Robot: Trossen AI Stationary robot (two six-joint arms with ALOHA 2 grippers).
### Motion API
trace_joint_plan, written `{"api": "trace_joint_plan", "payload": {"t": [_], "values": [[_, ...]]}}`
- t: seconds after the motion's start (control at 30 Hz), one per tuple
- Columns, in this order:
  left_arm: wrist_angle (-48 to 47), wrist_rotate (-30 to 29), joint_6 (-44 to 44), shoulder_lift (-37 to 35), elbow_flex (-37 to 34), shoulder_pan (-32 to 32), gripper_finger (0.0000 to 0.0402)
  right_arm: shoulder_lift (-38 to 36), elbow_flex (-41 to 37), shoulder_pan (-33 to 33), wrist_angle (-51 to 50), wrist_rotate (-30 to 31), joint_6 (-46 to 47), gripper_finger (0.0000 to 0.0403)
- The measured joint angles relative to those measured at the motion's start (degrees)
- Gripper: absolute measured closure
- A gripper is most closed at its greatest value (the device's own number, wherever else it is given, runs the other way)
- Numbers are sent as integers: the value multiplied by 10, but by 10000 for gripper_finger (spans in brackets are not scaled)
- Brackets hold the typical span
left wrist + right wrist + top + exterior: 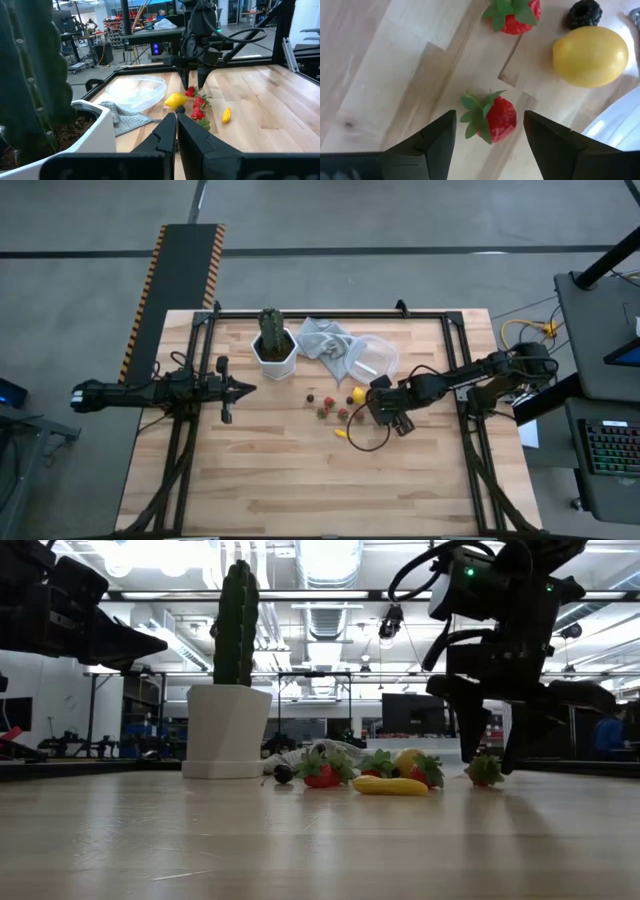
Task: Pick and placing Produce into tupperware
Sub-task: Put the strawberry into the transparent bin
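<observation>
Strawberry (496, 119) lay between the right gripper's (489, 131) parted fingers.
Lemon (590, 56), blackberry (585, 13) nearby; left gripper (176, 131) closed beside cactus (270, 328).

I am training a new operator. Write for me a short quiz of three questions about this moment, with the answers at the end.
1. True or false: the right gripper is shut on a strawberry.
2. Which item lies nearest the lemon in the right wrist view? A) the dark berry B) the cactus C) the small yellow piece
3. Fill in: the left gripper is ____ and holds nothing.

Key
1. False: its fingers stand open on either side of the strawberry, which lies on the table.
2. A
3. shut
</observation>
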Motion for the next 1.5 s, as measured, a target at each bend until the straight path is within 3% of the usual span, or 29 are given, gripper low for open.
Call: {"api": "trace_joint_plan", "payload": {"t": [0.87, 1.5], "values": [[0, 0, 0, 0, 0, 0, 402, 1, -33, 0, 61, 3, 0, 179], [0, 0, 0, 0, 0, 0, 402, 1, -33, -4, 62, 6, 0, 261]]}}
